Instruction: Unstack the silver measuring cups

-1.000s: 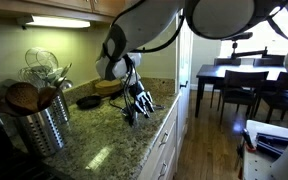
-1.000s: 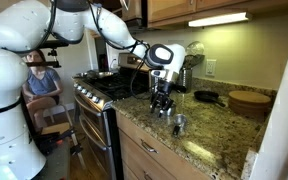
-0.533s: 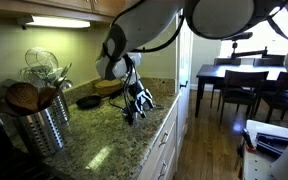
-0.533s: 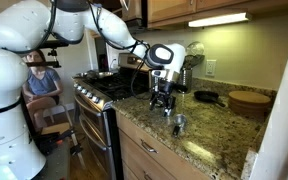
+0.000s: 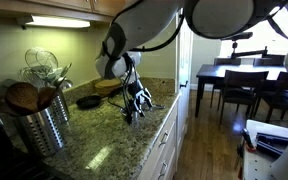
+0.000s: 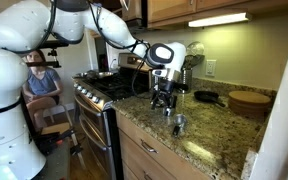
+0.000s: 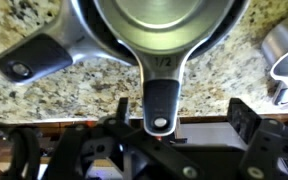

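The silver measuring cups fill the top of the wrist view, nested, shiny bowls with dark-tipped handles. One handle points down between my fingers; a second handle sticks out to the left. A separate silver cup stands at the right, also seen as a small cup on the granite counter. My gripper hangs just above the stack, open, its fingers apart on either side of the handle and not touching it. In both exterior views the gripper points down at the counter.
A ribbed steel utensil canister stands near the camera. A black pan and a wooden bowl sit further back. The stove adjoins the counter, whose front edge is close. A person sits beyond.
The jaws have spread from partly closed to fully open, and the gripper has lifted slightly above the cups.
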